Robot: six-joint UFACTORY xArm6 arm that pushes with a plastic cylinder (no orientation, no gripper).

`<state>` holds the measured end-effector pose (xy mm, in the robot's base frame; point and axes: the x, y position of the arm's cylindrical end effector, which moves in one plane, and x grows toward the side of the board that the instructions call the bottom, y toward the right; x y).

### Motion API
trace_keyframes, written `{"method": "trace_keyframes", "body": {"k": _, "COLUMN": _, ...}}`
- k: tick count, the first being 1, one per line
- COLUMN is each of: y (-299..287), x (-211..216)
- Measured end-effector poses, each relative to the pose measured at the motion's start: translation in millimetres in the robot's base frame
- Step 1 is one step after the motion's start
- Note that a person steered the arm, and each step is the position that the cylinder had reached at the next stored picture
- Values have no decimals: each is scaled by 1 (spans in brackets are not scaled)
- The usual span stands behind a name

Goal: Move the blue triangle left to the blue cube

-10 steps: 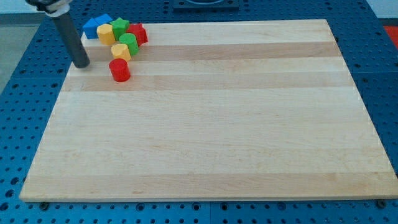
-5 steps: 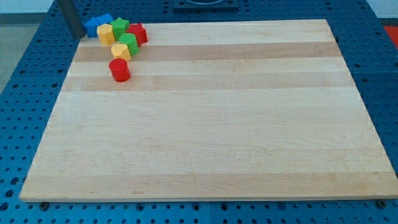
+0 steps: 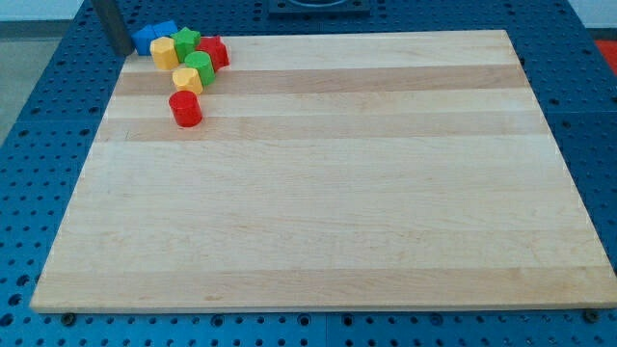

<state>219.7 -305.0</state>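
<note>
A red cylinder point(image 3: 185, 108) stands nearest on the wooden board point(image 3: 328, 193), apart from the cluster in the top-left corner: yellow point(image 3: 187, 80), green point(image 3: 200, 66), red point(image 3: 213, 51) and another yellow block point(image 3: 164, 52). Behind them sit the blue blocks point(image 3: 150, 37), shapes unclear. My rod stands upright, my tip point(image 3: 123, 49) just beside their left; I carry no jaws.

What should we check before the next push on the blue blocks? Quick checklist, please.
1. My tip in view: ok, at the board's top-left corner.
2. Tip beside the blue blocks: ok, just to their left.
3. Blue triangle and blue cube told apart: cannot tell, they read as one blue mass.
4. Room to push: not ok, yellow block and green block crowd the right side.
5. Red cylinder out of the way: ok, apart below the cluster.
</note>
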Motion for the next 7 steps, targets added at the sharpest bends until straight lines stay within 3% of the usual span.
{"method": "trace_keyframes", "body": {"k": 7, "y": 3, "x": -28}}
